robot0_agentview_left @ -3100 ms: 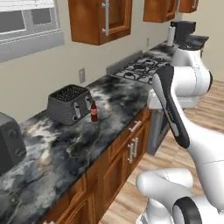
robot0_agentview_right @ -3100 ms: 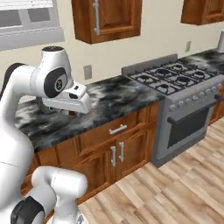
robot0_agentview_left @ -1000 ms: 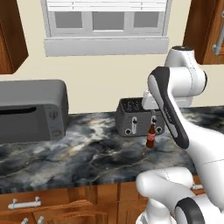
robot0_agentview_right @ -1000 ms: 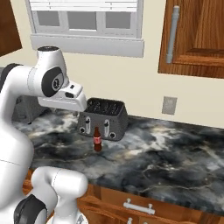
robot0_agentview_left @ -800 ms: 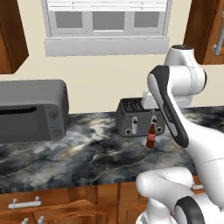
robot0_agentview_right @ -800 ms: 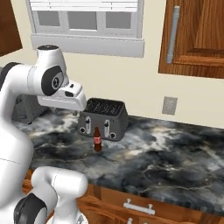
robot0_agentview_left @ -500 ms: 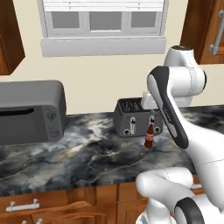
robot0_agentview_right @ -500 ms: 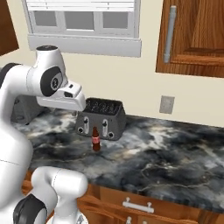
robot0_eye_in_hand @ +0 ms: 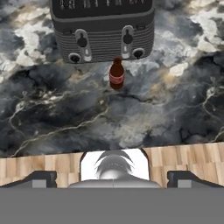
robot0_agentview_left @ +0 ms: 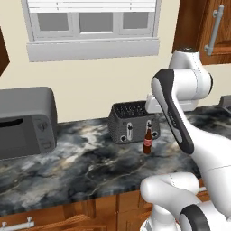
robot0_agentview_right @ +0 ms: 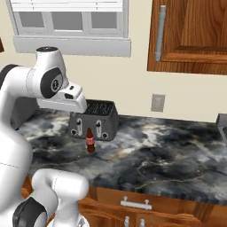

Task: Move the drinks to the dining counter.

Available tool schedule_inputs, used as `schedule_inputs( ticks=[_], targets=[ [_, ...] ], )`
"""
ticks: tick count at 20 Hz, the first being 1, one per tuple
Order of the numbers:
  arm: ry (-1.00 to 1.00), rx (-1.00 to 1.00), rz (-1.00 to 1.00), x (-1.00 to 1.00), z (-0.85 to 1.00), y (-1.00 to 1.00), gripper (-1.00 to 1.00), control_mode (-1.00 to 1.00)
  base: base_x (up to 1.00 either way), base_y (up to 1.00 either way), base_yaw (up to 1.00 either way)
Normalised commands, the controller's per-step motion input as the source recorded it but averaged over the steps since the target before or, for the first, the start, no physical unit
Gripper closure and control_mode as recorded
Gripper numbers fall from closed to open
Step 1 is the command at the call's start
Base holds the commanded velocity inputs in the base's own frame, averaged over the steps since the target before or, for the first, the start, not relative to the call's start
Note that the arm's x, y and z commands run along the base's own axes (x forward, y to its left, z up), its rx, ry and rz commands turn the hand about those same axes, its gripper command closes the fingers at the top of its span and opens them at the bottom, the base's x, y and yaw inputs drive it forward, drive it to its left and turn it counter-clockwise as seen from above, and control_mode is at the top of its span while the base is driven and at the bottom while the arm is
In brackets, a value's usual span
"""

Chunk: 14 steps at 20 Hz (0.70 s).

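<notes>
The step in hand looks like the approach to the first drink: the small brown bottle [robot0_eye_in_hand: 116,74] stands upright on the marbled bench [robot0_eye_in_hand: 175,109], just in front of the dark toaster [robot0_eye_in_hand: 103,30], in the upper middle of the hand view. Next, the claw must descend and straddle it. The claw is fully open, holding nothing.

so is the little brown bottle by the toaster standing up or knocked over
Standing upright. The brown bottle rests on its base on the marbled counter, neck pointing up, just in front of the toaster; both base views show it vertical.
</notes>
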Motion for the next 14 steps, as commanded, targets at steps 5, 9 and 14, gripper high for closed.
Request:
schedule_inputs(
  ticks=[5,9,14],
  targets=[
    [0.0,0.0,-0.07,0.38,-0.2,0.0,-1.0,-1.0,0.07,0.0,-0.03],
    [0.0,0.01,-0.03,0.43,-0.44,-0.11,-1.0,-1.0,0.0,0.0,0.0],
    [0.0,0.02,-0.03,0.41,-0.47,-0.1,-1.0,-1.0,0.0,0.0,0.0]
  ],
)
